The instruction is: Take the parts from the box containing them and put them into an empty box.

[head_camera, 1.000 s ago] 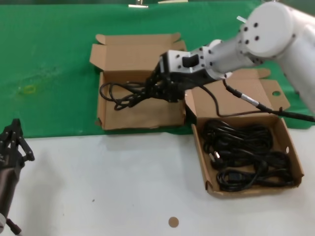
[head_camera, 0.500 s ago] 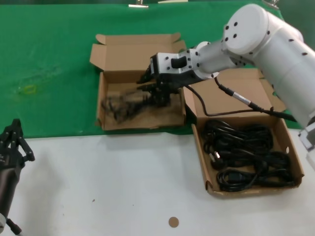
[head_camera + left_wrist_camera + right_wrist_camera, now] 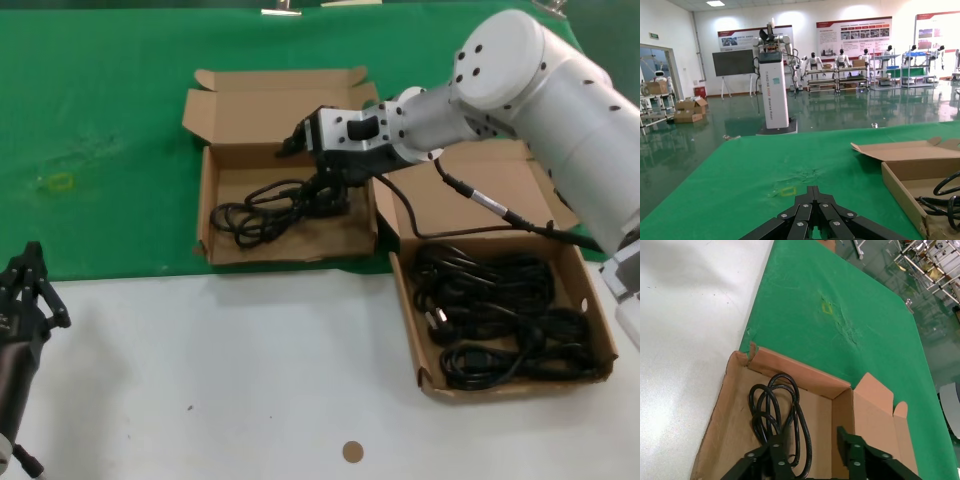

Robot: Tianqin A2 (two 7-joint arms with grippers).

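One black power cord (image 3: 262, 211) lies loose on the floor of the wide box (image 3: 206, 228) on the green mat. My right gripper (image 3: 322, 188) hovers just over that cord's right end, open, with nothing between its fingers; in the right wrist view the cord (image 3: 776, 409) lies under the gripper (image 3: 810, 439) inside the box (image 3: 801, 378). Several more coiled cords (image 3: 495, 310) fill the squarer box (image 3: 598, 322) on the right. My left gripper (image 3: 30, 288) is parked at the near left, shut and empty (image 3: 813, 190).
Both boxes have their lids folded open at the back. The right arm's own cable (image 3: 500, 206) runs across the squarer box's lid. A small brown disc (image 3: 351, 451) lies on the white table near the front edge.
The right gripper carried a cord over the wide box, opened, and the cord dropped onto the box floor. The left arm has not moved.
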